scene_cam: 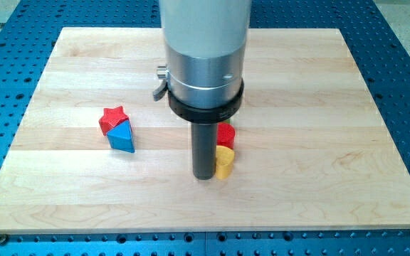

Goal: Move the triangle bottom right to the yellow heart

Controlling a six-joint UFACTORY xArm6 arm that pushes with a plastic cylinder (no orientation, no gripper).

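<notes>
Rod ending in my tip (pixel 204 177), standing on the wooden board (pixel 319 85) just left of the yellow heart (pixel 223 163) and apparently touching it, though contact cannot be confirmed. No jaws on this tool, so nothing to open, close or clamp; pushing only. Sitting directly above the yellow block, toward the view's top and touching it: a red block (pixel 225 134), shape half hidden behind the rod.

Lying well apart at the view's left: the blue triangle (pixel 122 137), with a red star (pixel 112 118) pressed against its upper-left side. Task block therefore not yet near its goal, the spot below and to the right of the heart.

Judging from this layout: tip parked beside the reference block rather than the block to be moved, so the push proper not yet begun. Likely requiring travel leftward, around the far side of the triangle, then driving it rightward and slightly downward. Risks: dragging the star along, since the two are touching; nudging the heart out of place while leaving, given the tip's closeness to it.
</notes>
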